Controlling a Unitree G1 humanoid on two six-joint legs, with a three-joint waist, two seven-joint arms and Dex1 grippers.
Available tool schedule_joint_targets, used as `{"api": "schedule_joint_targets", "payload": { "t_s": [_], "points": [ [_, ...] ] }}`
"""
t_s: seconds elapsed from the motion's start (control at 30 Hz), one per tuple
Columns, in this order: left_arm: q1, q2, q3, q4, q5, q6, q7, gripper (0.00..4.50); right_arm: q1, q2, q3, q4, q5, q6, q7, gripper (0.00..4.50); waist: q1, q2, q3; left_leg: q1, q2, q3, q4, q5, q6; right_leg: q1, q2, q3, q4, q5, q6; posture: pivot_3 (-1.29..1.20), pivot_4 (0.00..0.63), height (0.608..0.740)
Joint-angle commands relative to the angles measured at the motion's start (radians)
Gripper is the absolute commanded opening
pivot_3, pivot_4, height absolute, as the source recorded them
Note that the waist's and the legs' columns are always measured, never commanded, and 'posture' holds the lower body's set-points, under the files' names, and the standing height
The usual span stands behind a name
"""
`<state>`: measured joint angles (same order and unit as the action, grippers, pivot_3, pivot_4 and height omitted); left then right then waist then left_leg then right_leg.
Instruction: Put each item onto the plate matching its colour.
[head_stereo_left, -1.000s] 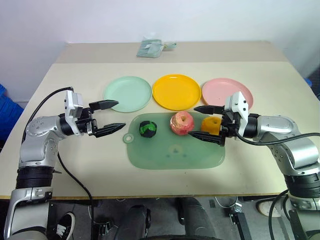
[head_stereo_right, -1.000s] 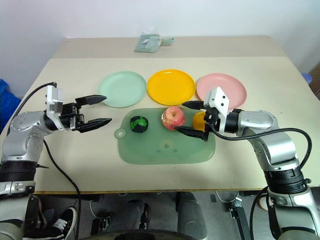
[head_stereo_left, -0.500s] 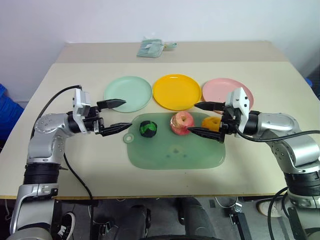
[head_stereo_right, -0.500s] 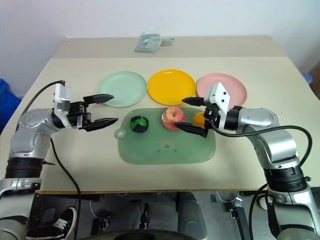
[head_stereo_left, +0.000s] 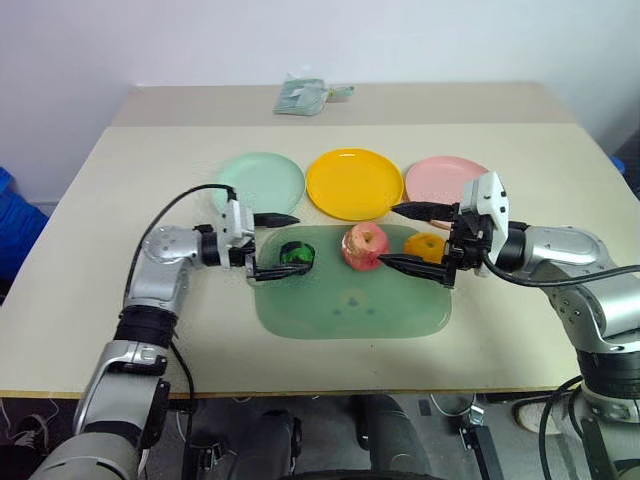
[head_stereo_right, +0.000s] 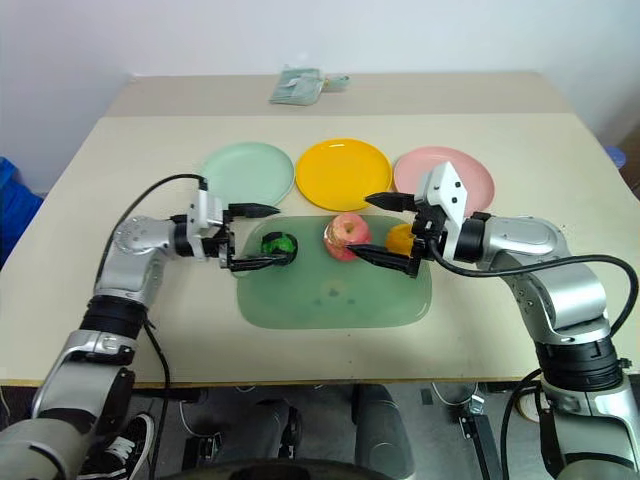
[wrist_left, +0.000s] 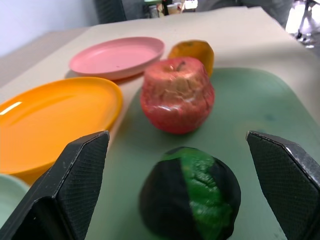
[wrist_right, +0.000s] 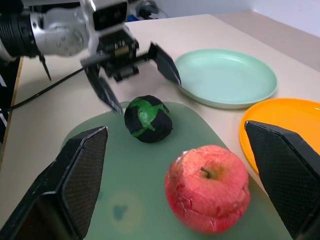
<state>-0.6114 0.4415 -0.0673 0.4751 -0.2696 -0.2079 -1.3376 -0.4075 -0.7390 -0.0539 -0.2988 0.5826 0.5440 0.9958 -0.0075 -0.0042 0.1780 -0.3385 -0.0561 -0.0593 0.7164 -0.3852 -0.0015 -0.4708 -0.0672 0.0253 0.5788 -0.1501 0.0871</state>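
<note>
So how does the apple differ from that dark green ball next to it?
The apple is red-pink with a stem dimple on top; the green ball is patched black and green, with no stem. The apple looks somewhat bigger. The ball lies between the open left claw's fingers, the apple before the right claw. Both rest on the green mat.

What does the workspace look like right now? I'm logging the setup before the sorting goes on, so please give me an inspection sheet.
Surface: beige table, a green mat near the front.
Job's things: green-and-black ball, apple and orange fruit all on the mat; green plate, yellow plate and pink plate in a row behind, all bare.
Clutter: a crumpled green packet at the far edge.
Hands: left hand open beside the ball; right hand open by the apple.
Cables: black cable over the left arm.
Surroundings: white wall, blue object at the left.
</note>
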Motion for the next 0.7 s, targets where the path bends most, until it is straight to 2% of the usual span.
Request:
{"api": "schedule_joint_targets", "payload": {
  "t_s": [0.03, 0.17, 0.3, 0.33, 0.37, 0.4, 0.6, 0.7],
  "points": [
    [0.009, -0.012, -0.015, 0.016, 0.035, -0.056, 0.032, 4.5, -0.011, -0.006, -0.022, -0.044, 0.013, -0.002, -0.008, 4.46, 0.0, 0.0, 0.0, 0.0, 0.0, 0.0, 0.0, 0.0, 0.0, 0.0, 0.0, 0.0, 0.0, 0.0, 0.0, 0.0, 0.15, 0.74],
    [0.004, -0.01, -0.049, 0.098, 0.117, -0.13, 0.076, 4.5, 0.004, -0.019, -0.038, -0.043, 0.013, -0.006, -0.002, 4.46, -0.001, 0.0, 0.0, 0.0, 0.0, 0.0, 0.0, 0.0, 0.0, 0.0, 0.0, 0.0, 0.0, 0.0, 0.0, 0.0, 0.15, 0.74],
    [-0.016, -0.036, -0.038, 0.152, 0.095, -0.147, 0.079, 4.5, 0.03, -0.028, -0.051, -0.04, 0.0, -0.024, -0.004, 4.46, 0.0, 0.0, 0.0, 0.0, 0.0, 0.0, 0.0, 0.0, 0.001, 0.0, 0.0, 0.0, 0.0, 0.0, 0.0, 0.0, 0.15, 0.74],
    [-0.017, -0.04, -0.035, 0.153, 0.088, -0.145, 0.079, 3.97, 0.034, -0.028, -0.052, -0.042, -0.001, -0.025, -0.006, 4.5, 0.001, 0.0, 0.0, 0.0, 0.0, 0.0, 0.0, 0.0, 0.001, 0.0, 0.0, 0.0, 0.0, 0.0, 0.0, 0.0, 0.15, 0.74],
    [-0.018, -0.043, -0.032, 0.154, 0.088, -0.157, 0.086, 3.76, 0.037, -0.027, -0.053, -0.046, 0.0, -0.025, -0.009, 4.5, 0.002, 0.0, 0.0, 0.0, 0.0, 0.0, 0.0, 0.0, 0.001, 0.0, 0.0, 0.0, 0.0, 0.0, 0.0, 0.0, 0.15, 0.74],
    [-0.016, -0.045, -0.025, 0.142, 0.078, -0.15, 0.086, 3.35, 0.038, -0.026, -0.053, -0.049, 0.0, -0.024, -0.013, 4.5, 0.001, 0.0, 0.0, 0.0, 0.0, 0.0, 0.0, -0.001, 0.001, 0.0, 0.0, 0.0, 0.0, 0.0, 0.0, 0.0, 0.15, 0.74],
    [-0.023, -0.034, 0.038, 0.14, 0.036, -0.132, 0.129, 3.35, 0.033, -0.02, -0.05, -0.054, -0.003, -0.021, -0.029, 4.5, -0.002, 0.0, 0.0, 0.0, 0.0, 0.0, 0.0, -0.001, 0.002, 0.0, 0.0, 0.0, 0.0, 0.0, 0.0, 0.0, 0.15, 0.74],
    [-0.08, -0.051, 0.099, 0.191, 0.037, -0.115, 0.274, 3.35, 0.013, -0.007, -0.045, -0.044, -0.002, -0.014, -0.048, 4.5, 0.0, 0.0, 0.0, 0.0, 0.0, 0.0, 0.0, -0.001, 0.002, 0.0, 0.0, 0.0, 0.0, 0.0, 0.0, 0.0, 0.15, 0.74]
  ]
}}
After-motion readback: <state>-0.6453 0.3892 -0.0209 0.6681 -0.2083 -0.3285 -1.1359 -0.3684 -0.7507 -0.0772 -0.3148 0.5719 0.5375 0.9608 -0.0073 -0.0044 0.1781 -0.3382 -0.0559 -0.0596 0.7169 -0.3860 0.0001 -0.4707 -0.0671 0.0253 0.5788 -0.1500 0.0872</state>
